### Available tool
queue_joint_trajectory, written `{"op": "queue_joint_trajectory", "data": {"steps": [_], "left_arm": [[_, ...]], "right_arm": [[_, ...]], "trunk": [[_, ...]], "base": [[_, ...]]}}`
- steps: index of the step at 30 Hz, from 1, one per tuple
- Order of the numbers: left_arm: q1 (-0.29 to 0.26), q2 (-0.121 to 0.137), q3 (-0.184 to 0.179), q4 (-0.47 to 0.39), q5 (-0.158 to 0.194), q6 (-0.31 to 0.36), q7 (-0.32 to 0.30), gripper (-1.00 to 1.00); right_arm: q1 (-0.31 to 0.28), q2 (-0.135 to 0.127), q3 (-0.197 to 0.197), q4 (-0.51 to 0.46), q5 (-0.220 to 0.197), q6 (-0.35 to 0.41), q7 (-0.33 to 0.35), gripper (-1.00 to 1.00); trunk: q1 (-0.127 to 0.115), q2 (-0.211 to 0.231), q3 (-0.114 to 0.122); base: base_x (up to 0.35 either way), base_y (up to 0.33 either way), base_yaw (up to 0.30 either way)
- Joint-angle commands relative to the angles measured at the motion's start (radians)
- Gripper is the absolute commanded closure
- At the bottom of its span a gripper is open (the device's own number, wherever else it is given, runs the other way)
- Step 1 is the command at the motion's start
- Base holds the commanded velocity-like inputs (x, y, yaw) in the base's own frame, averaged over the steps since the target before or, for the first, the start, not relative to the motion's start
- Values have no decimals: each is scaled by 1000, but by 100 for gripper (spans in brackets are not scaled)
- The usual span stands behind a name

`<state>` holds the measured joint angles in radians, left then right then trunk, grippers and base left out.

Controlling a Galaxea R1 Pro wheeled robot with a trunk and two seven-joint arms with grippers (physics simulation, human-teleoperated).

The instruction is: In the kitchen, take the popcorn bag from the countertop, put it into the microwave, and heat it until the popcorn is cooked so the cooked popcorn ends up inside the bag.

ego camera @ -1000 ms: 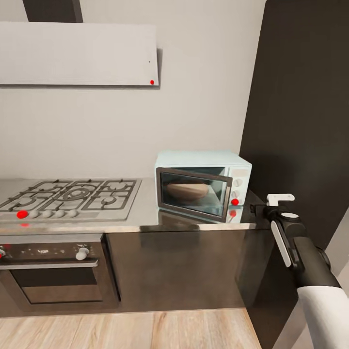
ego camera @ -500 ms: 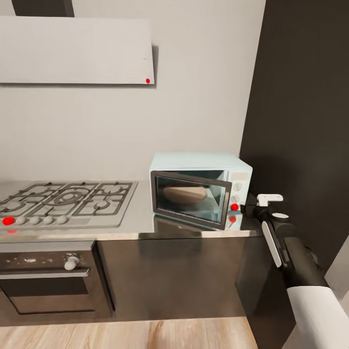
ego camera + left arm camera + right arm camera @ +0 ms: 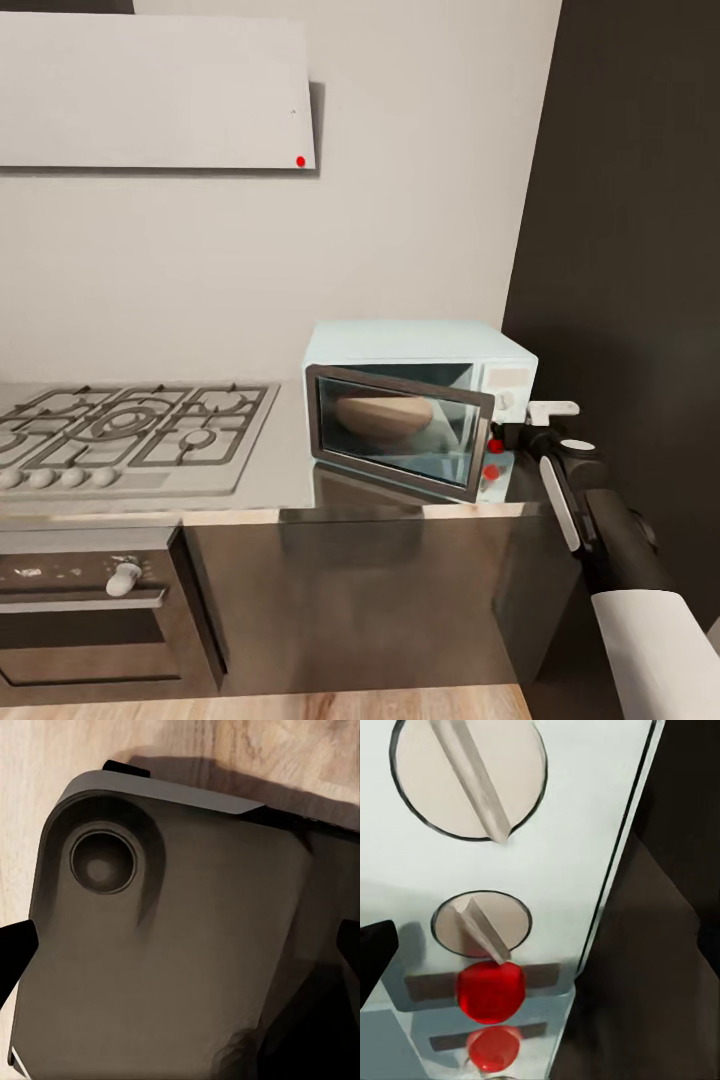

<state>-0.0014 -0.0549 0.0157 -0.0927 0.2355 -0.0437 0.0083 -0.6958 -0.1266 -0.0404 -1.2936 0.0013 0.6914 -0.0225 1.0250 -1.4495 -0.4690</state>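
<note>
Right pincer (image 3: 508,437) is just in front of the microwave (image 3: 410,350) knob panel; can't tell how wide it's spread. Popcorn bag (image 3: 384,412) sits inside behind the half-closed door, microwave on the worktop (image 3: 290,470), right of the hob (image 3: 130,425).

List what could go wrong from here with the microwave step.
1. The microwave door looks ajar, swung out from the body, with the popcorn bag seen behind its glass. Heating may not start until it is shut.
2. The right gripper is close at the control panel; the right wrist view shows two knobs and a red button near each other, so it may hit the wrong control.
3. A hard push might slide the microwave along the glossy countertop.
</note>
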Motion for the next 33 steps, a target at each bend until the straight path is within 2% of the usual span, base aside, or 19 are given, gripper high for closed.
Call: {"op": "queue_joint_trajectory", "data": {"steps": [1,6,9,17,21,23,33], "left_arm": [[0,0,1,-1,4,-3,1,-100],[0,0,1,-1,4,-4,1,-100],[0,0,1,-1,4,-4,1,-100],[0,0,0,0,4,-4,1,-100],[0,0,0,1,4,-5,0,-100],[0,-1,1,1,4,-5,1,-100],[0,-2,1,1,4,-5,2,-100]], "right_arm": [[-1,-2,1,-1,2,5,152,-100],[-1,-6,0,-1,6,9,302,-100],[-1,-7,0,0,5,10,362,-100],[-1,-7,1,0,2,12,388,-100],[-1,-7,1,0,4,17,469,-100],[-1,-7,2,0,5,17,482,-100],[-1,-5,2,0,6,17,486,-100]], "trunk": [[0,-1,-1],[0,-1,-1],[0,-1,-1],[0,-1,-1],[0,-1,-1],[0,-1,-1],[0,-1,-1]], "base": [[7,0,0],[1,0,0],[0,0,0],[0,0,0],[-20,10,0],[-168,112,0],[-250,183,0]]}}
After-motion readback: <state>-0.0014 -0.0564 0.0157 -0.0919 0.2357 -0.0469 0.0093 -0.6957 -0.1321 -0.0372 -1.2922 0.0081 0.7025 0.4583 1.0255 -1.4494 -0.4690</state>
